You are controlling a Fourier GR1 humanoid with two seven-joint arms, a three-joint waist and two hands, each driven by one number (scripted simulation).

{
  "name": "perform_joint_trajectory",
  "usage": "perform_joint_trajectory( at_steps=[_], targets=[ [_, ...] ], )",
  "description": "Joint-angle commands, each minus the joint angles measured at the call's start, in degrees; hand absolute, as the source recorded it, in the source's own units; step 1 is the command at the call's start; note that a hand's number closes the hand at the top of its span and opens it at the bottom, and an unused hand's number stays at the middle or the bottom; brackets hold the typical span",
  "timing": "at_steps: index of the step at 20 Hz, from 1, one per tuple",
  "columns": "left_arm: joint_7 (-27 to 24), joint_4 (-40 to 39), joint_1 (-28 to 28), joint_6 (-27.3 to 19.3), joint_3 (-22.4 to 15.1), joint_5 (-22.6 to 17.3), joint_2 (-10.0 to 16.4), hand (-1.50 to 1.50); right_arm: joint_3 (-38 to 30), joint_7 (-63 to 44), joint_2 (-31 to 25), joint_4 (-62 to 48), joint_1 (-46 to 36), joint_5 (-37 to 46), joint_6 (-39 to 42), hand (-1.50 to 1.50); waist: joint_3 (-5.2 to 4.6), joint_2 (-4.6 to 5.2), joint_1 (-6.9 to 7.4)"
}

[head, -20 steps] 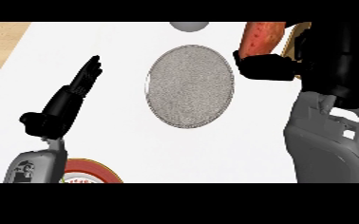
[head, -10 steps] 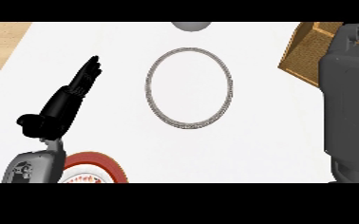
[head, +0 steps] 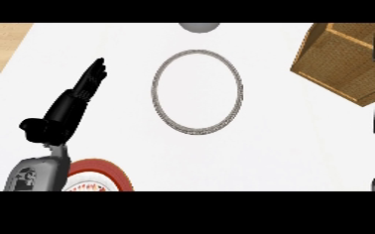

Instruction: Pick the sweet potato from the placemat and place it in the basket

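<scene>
White counter (head: pixel 278 144) — on it a round placemat (head: pixel 196 91), a wicker basket (head: pixel 322 54), a red-rimmed plate (head: pixel 111 169).

Illumination is bright and even across the counter (head: pixel 293 139); the surface renders as a near-uniform white. The interior of the placemat (head: pixel 155 91) matches the counter's white; only its speckled grey rim stands out. The left hand (head: pixel 70 109) reads as almost flat black, with faint grey highlights along the fingers; the forearm (head: pixel 36 173) below it shows light and dark grey patches. The basket (head: pixel 330 64) carries the most visible shading; its rim edges appear lighter than its brown walls. The red plate (head: pixel 110 171) rim is evenly saturated.
</scene>
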State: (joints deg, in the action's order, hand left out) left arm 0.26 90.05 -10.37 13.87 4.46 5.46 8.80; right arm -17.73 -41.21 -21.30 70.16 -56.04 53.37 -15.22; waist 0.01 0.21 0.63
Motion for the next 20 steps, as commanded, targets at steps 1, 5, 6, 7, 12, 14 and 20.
perform_joint_trajectory(
  at_steps=[1,5,6,7,12,14,20],
  targets=[
    [-0.68,-1.1,-0.89,0.87,1.69,-0.4,1.91,0.0,-5.3,7.95,-4.32,-8.71,0.93,-5.12,-3.15,1.5,0.02,0.13,0.1],
    [-2.46,-1.67,0.53,-1.48,-1.1,2.48,-1.02,0.0,-3.4,8.72,-3.68,-10.2,2.22,-5.92,-2.56,1.5,-0.01,-0.05,-0.17],
    [-1.84,-1.25,0.46,1.95,1.96,-1.75,1.52,0.0,-5.51,11.93,-6.56,-14.04,1.13,-7.81,-2.01,1.5,0.0,0.03,0.11],
    [-2.23,-2.73,0.55,2.48,1.83,-1.43,1.89,0.0,-5.67,13.31,-6.62,-11.52,4.97,-9.04,-0.93,1.5,0.0,-0.06,-0.31],
    [2.2,2.65,-0.36,0.35,-0.42,-0.31,-0.28,0.0,-8.72,23.03,-9.34,-24.43,1.9,-10.19,-9.8,1.5,0.05,0.18,0.74],
    [-0.61,1.21,2.3,0.08,-1.37,1.19,-0.76,0.0,-7.63,24.67,-8.92,-22.9,5.28,-9.35,-11.91,1.5,0.02,0.02,0.21],
    [0.4,4.25,3.28,-0.26,-2.9,1.89,-1.63,0.0,-10.27,32.24,-11.02,-33.22,2.53,-10.36,-20.94,1.5,0.05,0.22,0.92]
  ],
)
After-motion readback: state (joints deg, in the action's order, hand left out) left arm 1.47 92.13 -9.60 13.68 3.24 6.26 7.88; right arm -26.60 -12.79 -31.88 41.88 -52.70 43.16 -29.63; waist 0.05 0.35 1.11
